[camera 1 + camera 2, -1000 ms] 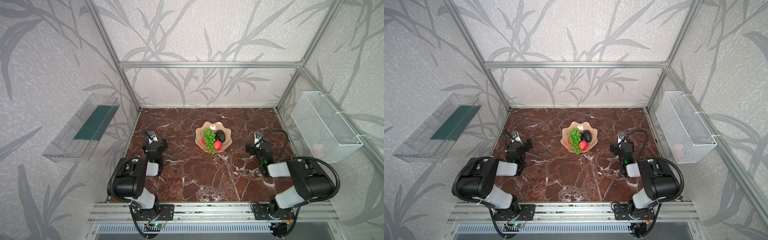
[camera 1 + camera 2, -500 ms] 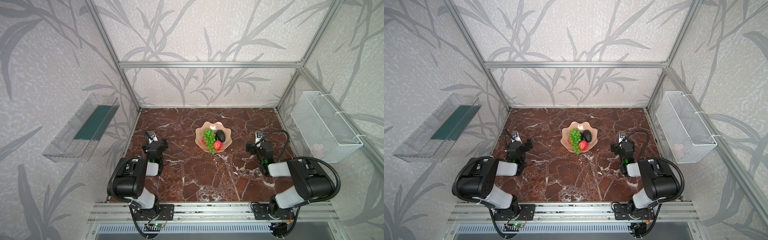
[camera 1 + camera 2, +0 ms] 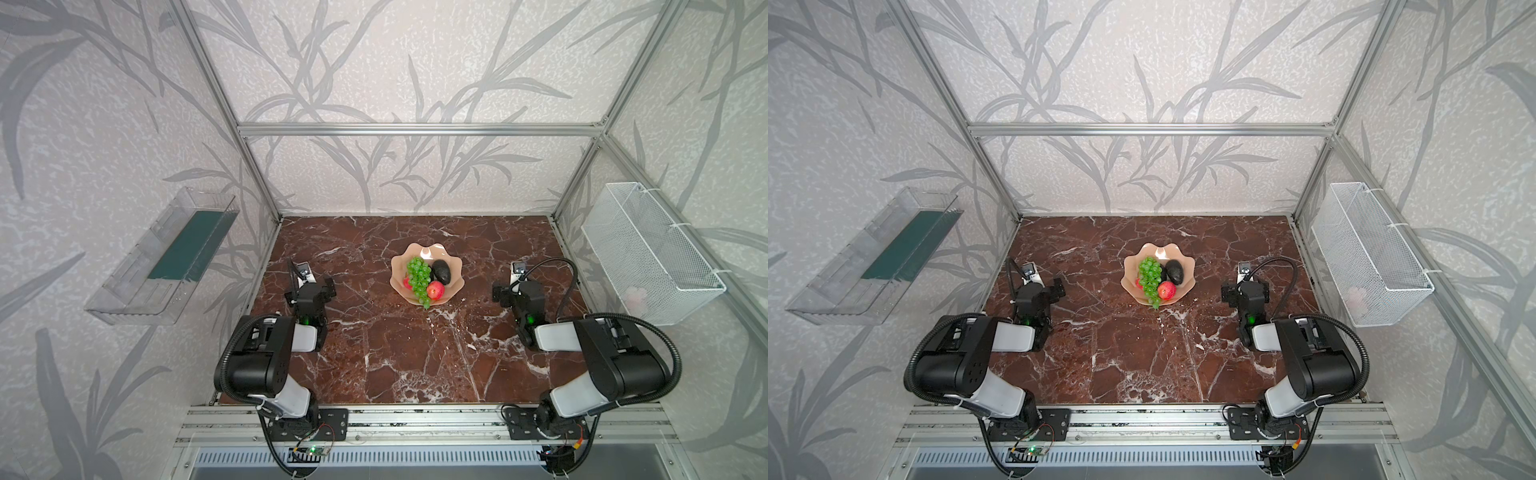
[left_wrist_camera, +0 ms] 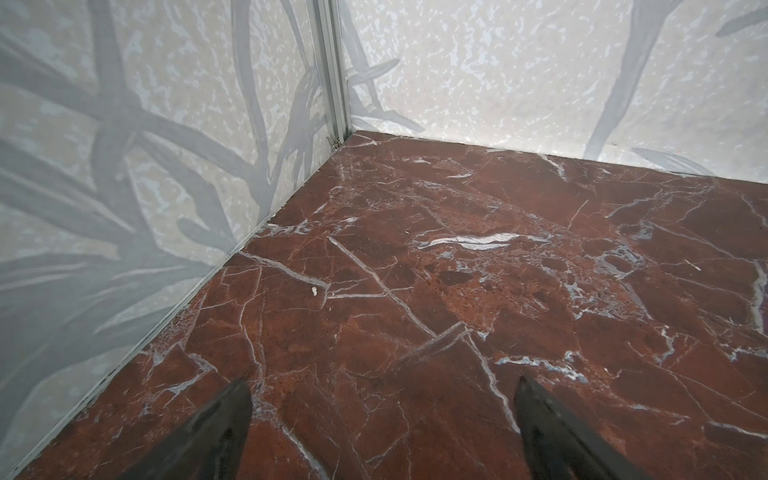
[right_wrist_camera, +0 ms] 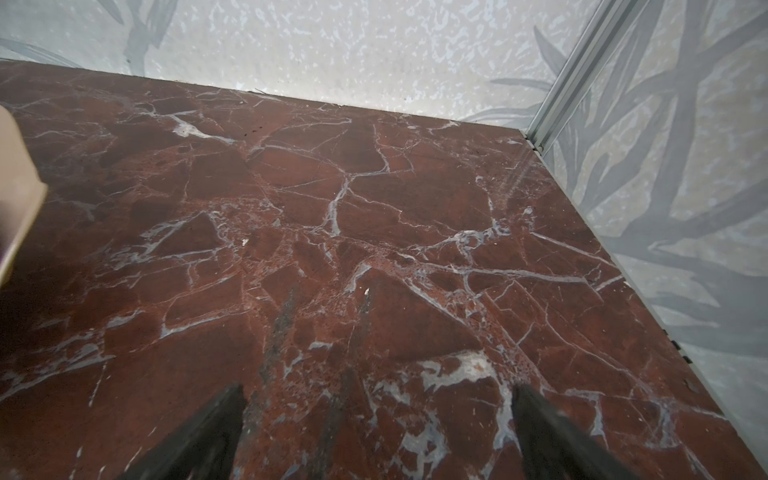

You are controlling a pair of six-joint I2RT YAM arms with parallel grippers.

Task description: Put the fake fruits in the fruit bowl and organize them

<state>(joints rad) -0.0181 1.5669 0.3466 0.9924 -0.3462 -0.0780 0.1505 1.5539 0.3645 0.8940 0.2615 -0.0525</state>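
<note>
The pink scalloped bowl (image 3: 455, 272) (image 3: 1188, 266) sits on the red marble tabletop (image 3: 415, 357), about midway between the two arms and nearer the back wall than the front rail. The fruit lies inside it. A bunch of green grapes (image 3: 419, 276) (image 3: 1150, 277) runs from the middle of the bowl down to its near rim. A dark avocado (image 3: 441, 271) (image 3: 1175, 271) lies just beside the grapes on their right. A red apple (image 3: 435, 289) (image 3: 1166, 290) rests at the near edge, touching the grapes. A second apple (image 3: 407, 283) (image 3: 1138, 283) shows only as a red sliver on the left, mostly hidden by the grapes. Whether another avocado lies under the bunch cannot be told.

The left end effector (image 4: 383, 382) hangs low over the tabletop well left of the bowl, its dark fingers (image 4: 226, 428) spread wide and holding nothing. A small white speck (image 4: 314, 291) lies on the marble ahead of it. The right end effector (image 5: 378, 388) sits well right of the bowl, also wide and empty. The bowl's rim (image 5: 18, 178) only just enters its wrist view. Bare marble lies between each end effector and the bowl.

A clear plastic tray (image 3: 166, 266) hangs on the left wall. A white wire basket (image 3: 648, 249) hangs on the right wall with a pale lump (image 3: 636, 296) inside.
</note>
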